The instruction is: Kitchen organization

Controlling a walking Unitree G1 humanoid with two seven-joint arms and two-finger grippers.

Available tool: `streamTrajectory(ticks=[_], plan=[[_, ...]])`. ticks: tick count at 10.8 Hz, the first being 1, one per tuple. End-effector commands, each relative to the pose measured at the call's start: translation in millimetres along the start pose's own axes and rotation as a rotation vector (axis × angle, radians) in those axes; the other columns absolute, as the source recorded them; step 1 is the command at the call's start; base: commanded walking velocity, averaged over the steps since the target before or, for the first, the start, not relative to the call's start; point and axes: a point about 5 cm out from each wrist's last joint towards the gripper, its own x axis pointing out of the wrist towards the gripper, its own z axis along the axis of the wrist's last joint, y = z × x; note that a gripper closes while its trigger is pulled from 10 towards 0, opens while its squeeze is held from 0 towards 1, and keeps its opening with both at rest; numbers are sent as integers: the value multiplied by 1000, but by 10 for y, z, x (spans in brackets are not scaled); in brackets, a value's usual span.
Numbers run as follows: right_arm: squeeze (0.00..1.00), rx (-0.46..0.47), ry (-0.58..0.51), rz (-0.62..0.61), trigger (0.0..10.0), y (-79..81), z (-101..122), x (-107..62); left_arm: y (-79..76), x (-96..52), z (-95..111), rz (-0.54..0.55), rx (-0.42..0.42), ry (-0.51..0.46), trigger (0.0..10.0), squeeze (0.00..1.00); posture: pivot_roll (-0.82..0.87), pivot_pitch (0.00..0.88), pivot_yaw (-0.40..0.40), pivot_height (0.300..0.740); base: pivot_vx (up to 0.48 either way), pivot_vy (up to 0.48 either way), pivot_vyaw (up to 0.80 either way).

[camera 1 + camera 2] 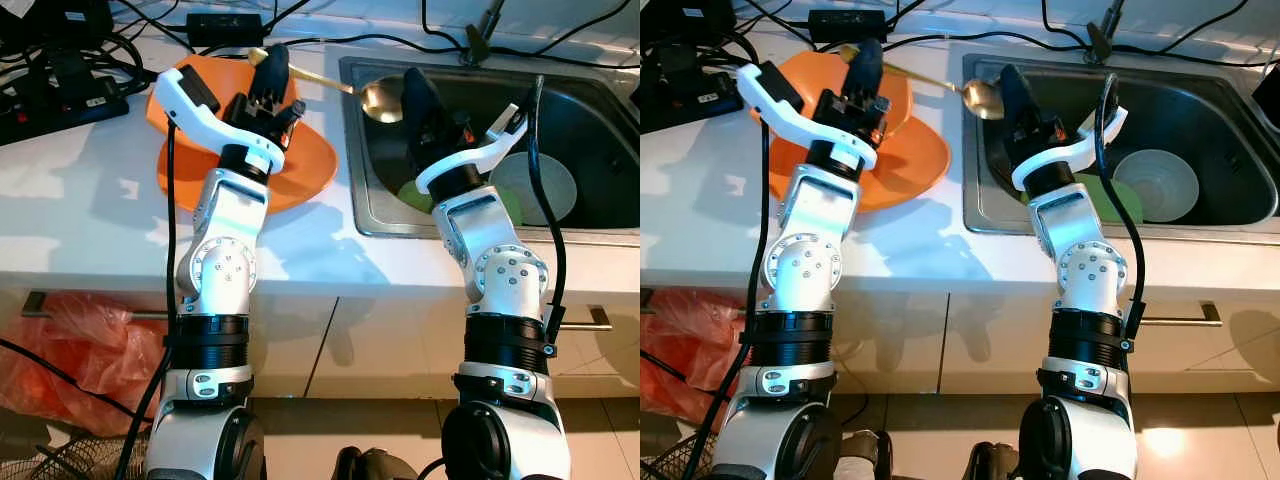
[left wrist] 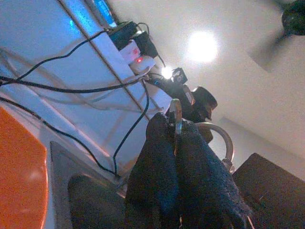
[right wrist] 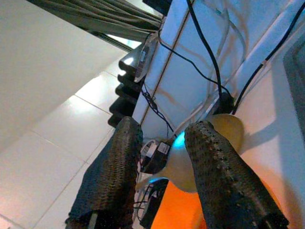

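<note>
Gold ladle (image 1: pixel 380 100) — shiny bowl over sink (image 1: pixel 590 130), left hand (image 1: pixel 272 62) pinching handle.

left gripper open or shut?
Shut on the ladle: the left gripper has both fingers pressed around its thin handle.

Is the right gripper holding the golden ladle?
No. The left gripper holds the ladle by its handle; the right gripper is open, with the ladle bowl beyond its fingers.
</note>
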Motion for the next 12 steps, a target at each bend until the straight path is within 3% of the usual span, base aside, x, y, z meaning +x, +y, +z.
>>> streamTrajectory(ticks=[1, 2, 3, 7, 9, 10, 12], plan=[[0, 7, -2, -35, 10000, -90, -25, -57, -156, -5, -142, -39, -80, -6, 10000, 0, 71, 149, -69, 723, 0, 0, 0], [337, -2, -3, -49, 10000, -113, -23, -62, -144, -15, -163, -34, -78, 1, 10000, 0, 71, 147, -70, 723, 0, 0, 0], [1000, -4, -10, -54, 10000, -121, -15, -64, -91, -33, -169, -4, -66, 4, 10000, 0, 70, 148, -71, 723, 0, 0, 0], [1000, -5, -18, -73, 10000, -154, 12, -70, 2, -50, -120, 55, -36, -15, 10000, 0, 74, 157, -77, 723, 0, 0, 0], [1000, -9, -20, -88, 10000, -183, 18, -77, -30, -45, -75, 32, -48, -44, 10000, 0, 75, 158, -77, 723, 0, 0, 0], [0, -12, -16, -97, 10000, -193, 14, -80, -61, -41, -50, 15, -60, -58, 10000, 0, 75, 158, -77, 723, 0, 0, 0], [0, -14, -13, -107, 10000, -210, 6, -78, -97, -41, -73, -7, -62, -43, 10000, 0, 76, 157, -79, 723, 0, 0, 0]])
